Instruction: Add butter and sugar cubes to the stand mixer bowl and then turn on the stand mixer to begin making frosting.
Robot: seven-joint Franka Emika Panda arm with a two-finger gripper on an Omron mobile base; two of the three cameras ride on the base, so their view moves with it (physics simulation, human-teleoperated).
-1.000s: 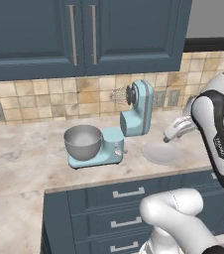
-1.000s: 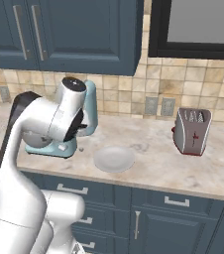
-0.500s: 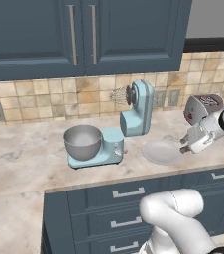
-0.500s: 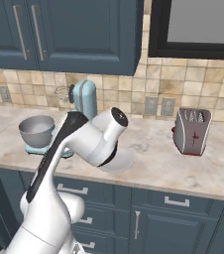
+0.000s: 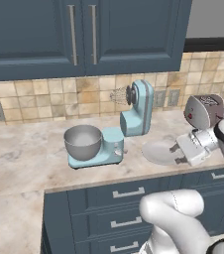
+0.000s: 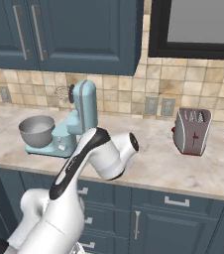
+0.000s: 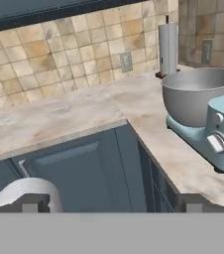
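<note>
The light-blue stand mixer (image 5: pixel 134 111) stands on the counter with its head tilted back and its wire whisk (image 5: pixel 118 95) raised. The grey metal stand mixer bowl (image 5: pixel 83 141) sits on the mixer's base, left of the column. My gripper (image 5: pixel 176 154) hangs low over the right rim of a round white plate (image 5: pixel 156 151), fingers pointing left, jaws open and empty. In the hand view the bowl (image 7: pixel 200 94) and the mixer base with its knob (image 7: pixel 216 143) lie to the right, with my open gripper (image 7: pixel 113 203) at the bottom. The butter and sugar cubes are hidden or out of view.
A silver toaster (image 5: pixel 203 111) stands just behind my hand; in the right base view it (image 6: pixel 193 130) is at the right. My own arm (image 6: pixel 101 158) covers the plate there. A paper towel roll (image 7: pixel 167 45) stands beyond the bowl. Blue cabinets hang above the counter.
The arm has swung right, from near the mixer across the plate. The hand has come down at the plate's right rim, in front of the toaster. The jaws stayed open.
</note>
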